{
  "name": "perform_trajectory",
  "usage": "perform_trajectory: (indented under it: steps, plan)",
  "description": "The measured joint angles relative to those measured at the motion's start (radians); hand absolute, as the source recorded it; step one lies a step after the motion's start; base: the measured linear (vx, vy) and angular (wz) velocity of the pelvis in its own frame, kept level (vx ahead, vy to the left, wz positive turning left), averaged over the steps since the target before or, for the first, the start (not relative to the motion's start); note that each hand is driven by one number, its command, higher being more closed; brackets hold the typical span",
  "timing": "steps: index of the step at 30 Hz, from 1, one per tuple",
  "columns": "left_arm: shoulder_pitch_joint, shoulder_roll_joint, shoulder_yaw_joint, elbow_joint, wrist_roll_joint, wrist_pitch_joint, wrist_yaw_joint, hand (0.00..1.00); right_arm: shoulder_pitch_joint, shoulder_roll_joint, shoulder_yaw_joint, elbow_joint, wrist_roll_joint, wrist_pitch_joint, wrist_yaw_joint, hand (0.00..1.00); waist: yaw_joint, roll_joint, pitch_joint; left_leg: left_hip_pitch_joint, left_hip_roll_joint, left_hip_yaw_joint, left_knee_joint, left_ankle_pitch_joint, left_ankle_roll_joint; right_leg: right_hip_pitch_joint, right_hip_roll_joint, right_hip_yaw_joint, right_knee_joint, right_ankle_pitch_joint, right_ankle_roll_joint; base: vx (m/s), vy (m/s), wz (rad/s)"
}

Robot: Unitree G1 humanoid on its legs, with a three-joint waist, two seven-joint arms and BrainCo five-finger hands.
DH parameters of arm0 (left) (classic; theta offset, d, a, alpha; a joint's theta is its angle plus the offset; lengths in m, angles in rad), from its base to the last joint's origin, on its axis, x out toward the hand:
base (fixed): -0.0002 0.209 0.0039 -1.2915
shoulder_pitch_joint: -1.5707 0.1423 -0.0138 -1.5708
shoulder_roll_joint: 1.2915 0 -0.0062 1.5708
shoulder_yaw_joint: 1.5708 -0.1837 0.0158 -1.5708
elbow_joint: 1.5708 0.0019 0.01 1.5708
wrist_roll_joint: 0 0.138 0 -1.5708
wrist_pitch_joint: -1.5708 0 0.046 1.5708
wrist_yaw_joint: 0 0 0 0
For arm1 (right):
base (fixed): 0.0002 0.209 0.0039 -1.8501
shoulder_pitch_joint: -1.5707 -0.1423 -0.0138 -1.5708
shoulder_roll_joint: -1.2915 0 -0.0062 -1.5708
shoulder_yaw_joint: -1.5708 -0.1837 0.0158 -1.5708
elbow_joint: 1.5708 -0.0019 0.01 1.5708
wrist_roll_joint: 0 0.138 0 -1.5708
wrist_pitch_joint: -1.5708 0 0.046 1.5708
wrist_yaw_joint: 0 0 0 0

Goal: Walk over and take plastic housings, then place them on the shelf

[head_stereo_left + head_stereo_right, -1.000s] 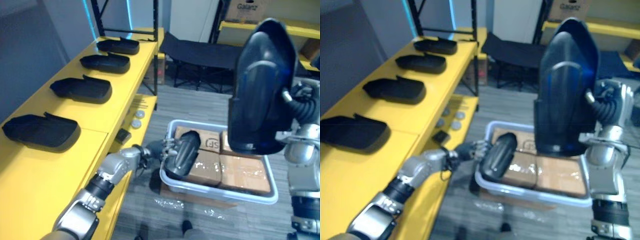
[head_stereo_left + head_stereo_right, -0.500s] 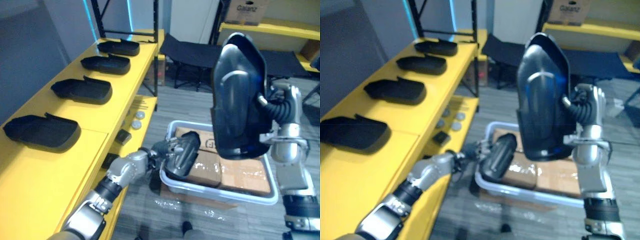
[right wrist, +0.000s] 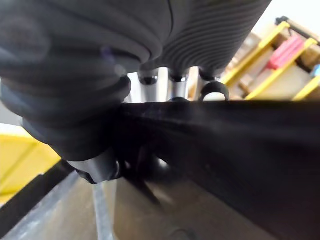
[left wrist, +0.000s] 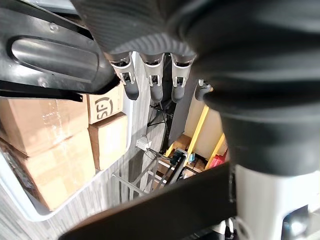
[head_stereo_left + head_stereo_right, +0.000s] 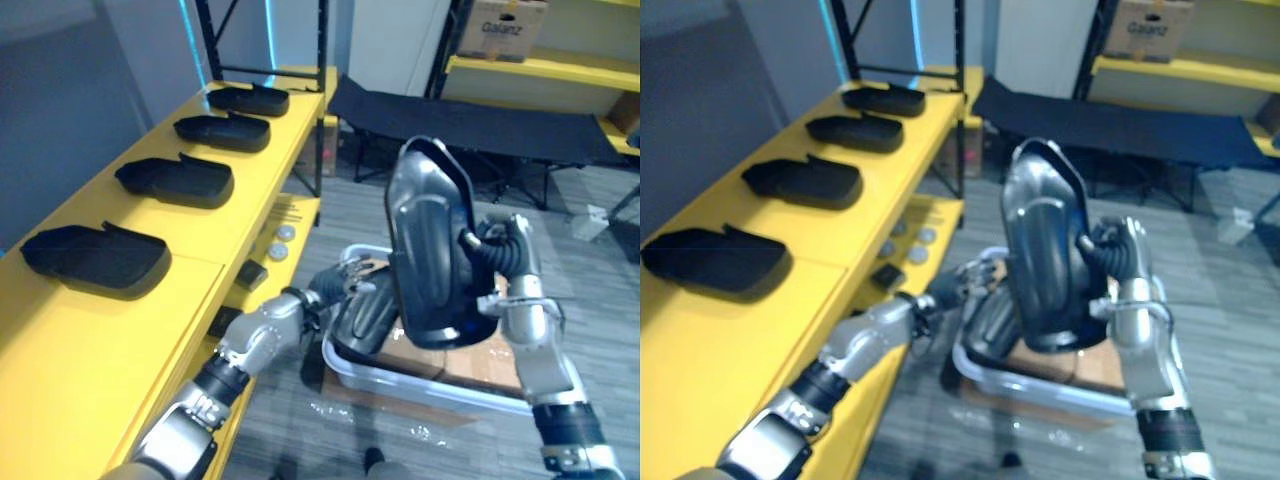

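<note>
Being pinched at its edge by curled fingers of the right hand (image 5: 492, 250), the raised housing (image 5: 428, 250) above the bin (image 5: 420, 385) could be dropped; straight fingers of the left hand (image 5: 343, 284) are held just off the second housing (image 5: 366, 313).

Right hand (image 5: 497, 258) with black housing (image 5: 428, 245) lower, nearer left hand (image 5: 345, 284).

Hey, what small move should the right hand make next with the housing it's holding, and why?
Probably bring it lower and toward the left hand, so that hand can take hold of it. The right hand has the plastic housing gripped upright above the white bin, off the shelf.
</note>
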Motion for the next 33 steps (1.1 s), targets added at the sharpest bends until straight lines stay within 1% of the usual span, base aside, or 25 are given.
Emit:
perform_trajectory:
  steps: [3,5,6,7,9,10,14,15,17,22,25,28,30,33]
  plan:
    - [0.001,-0.007,-0.004,-0.003,0.024,0.007,-0.039,0.0,0.0,0.003,0.025,0.016,0.0,0.0,-0.001,1.0,0.002,-0.004,0.0,-0.002,0.0,-0.004,-0.001,0.003,-0.001,0.0,0.0,-0.003,-0.001,0.0,0.001,-0.01,-0.002,0.02]
    - [0.01,-0.015,-0.027,-0.01,0.09,0.01,-0.086,0.0,0.001,0.008,0.027,0.044,0.0,0.001,-0.001,1.0,0.005,-0.005,0.0,-0.004,0.0,-0.012,-0.006,0.006,-0.001,0.003,-0.001,-0.016,-0.001,0.0,0.002,-0.01,-0.011,0.09]
    - [0.018,-0.014,-0.036,-0.018,0.102,0.01,-0.092,0.0,0.001,0.008,0.027,0.049,0.0,0.001,-0.001,1.0,0.005,-0.005,0.0,-0.004,0.0,-0.017,-0.006,0.007,-0.001,0.004,-0.001,-0.02,-0.001,-0.001,0.003,-0.01,-0.015,0.16]
    - [0.044,-0.016,-0.059,-0.038,0.142,0.01,-0.115,0.0,0.001,0.008,0.027,0.059,0.0,0.002,-0.003,1.0,0.005,-0.005,0.0,-0.005,0.0,-0.025,-0.006,0.01,-0.002,0.007,-0.001,-0.027,-0.001,-0.001,0.003,-0.01,-0.015,0.15]
    - [0.084,-0.022,-0.104,-0.057,0.205,0.007,-0.125,0.0,0.001,0.008,0.029,0.066,0.001,0.007,-0.004,1.0,0.013,-0.005,0.0,-0.006,0.001,-0.028,-0.006,0.011,-0.002,0.008,0.0,-0.03,-0.001,-0.001,0.003,-0.01,-0.012,0.08]
    - [0.107,-0.028,-0.13,-0.056,0.254,-0.009,-0.12,0.0,0.001,0.008,0.035,0.067,0.001,0.015,-0.008,1.0,0.017,-0.005,0.0,-0.006,0.001,-0.029,-0.006,0.012,-0.003,0.008,0.0,-0.031,-0.001,-0.001,0.003,0.0,0.0,0.0]
    - [0.144,-0.049,-0.133,-0.057,0.35,-0.07,-0.107,0.0,0.001,0.011,0.058,0.076,0.004,0.027,-0.029,1.0,0.025,-0.008,0.0,-0.007,0.001,-0.033,-0.006,0.016,-0.002,0.011,-0.001,-0.037,0.0,-0.002,0.005,-0.01,-0.002,0.04]
    - [0.144,-0.049,-0.138,-0.057,0.397,-0.101,-0.101,0.0,0.004,0.019,0.059,0.076,0.013,0.028,-0.031,1.0,0.025,-0.011,0.0,-0.007,0.0,-0.041,-0.006,0.019,-0.002,0.015,-0.002,-0.045,0.0,-0.003,0.007,-0.02,-0.009,0.12]
    - [0.146,-0.049,-0.153,-0.059,0.434,-0.122,-0.101,0.0,0.007,0.034,0.059,0.076,0.021,0.029,-0.043,1.0,0.028,-0.018,-0.002,-0.007,0.001,-0.046,-0.006,0.021,-0.003,0.017,-0.002,-0.05,0.001,-0.005,0.01,-0.02,-0.013,0.1]
    - [0.181,-0.073,-0.173,-0.058,0.467,-0.127,-0.098,0.0,0.007,0.047,0.068,0.076,0.038,0.028,-0.048,1.0,0.03,-0.031,-0.005,-0.009,0.001,-0.046,-0.006,0.023,-0.003,0.015,-0.002,-0.05,0.002,-0.005,0.01,0.0,-0.002,0.01]
    - [0.182,-0.078,-0.196,-0.056,0.473,-0.143,-0.054,0.0,0.007,0.052,0.073,0.076,0.038,0.028,-0.048,1.0,0.03,-0.035,-0.005,-0.01,0.001,-0.043,-0.006,0.023,-0.003,0.015,-0.002,-0.049,0.002,-0.004,0.011,0.0,0.0,0.0]
    - [0.181,-0.08,-0.194,-0.048,0.469,-0.149,-0.009,0.0,0.009,0.055,0.094,0.076,0.037,0.028,-0.052,1.0,0.03,-0.035,-0.005,-0.007,0.002,-0.036,-0.006,0.023,-0.003,0.014,-0.001,-0.044,0.002,-0.004,0.011,0.01,-0.021,-0.05]
    - [0.181,-0.088,-0.188,-0.022,0.443,-0.149,0.009,0.0,0.011,0.067,0.097,0.076,0.037,0.028,-0.052,1.0,0.03,-0.035,-0.005,-0.004,0.002,-0.029,-0.006,0.023,-0.003,0.014,-0.001,-0.04,0.002,-0.003,0.012,0.0,-0.02,-0.06]
    - [0.181,-0.101,-0.177,0.031,0.365,-0.142,0.017,0.0,0.017,0.075,0.097,0.076,0.035,0.023,-0.051,1.0,0.03,-0.035,-0.005,-0.002,0.002,-0.028,-0.006,0.023,-0.003,0.014,-0.001,-0.032,0.002,-0.002,0.013,-0.01,-0.001,-0.04]
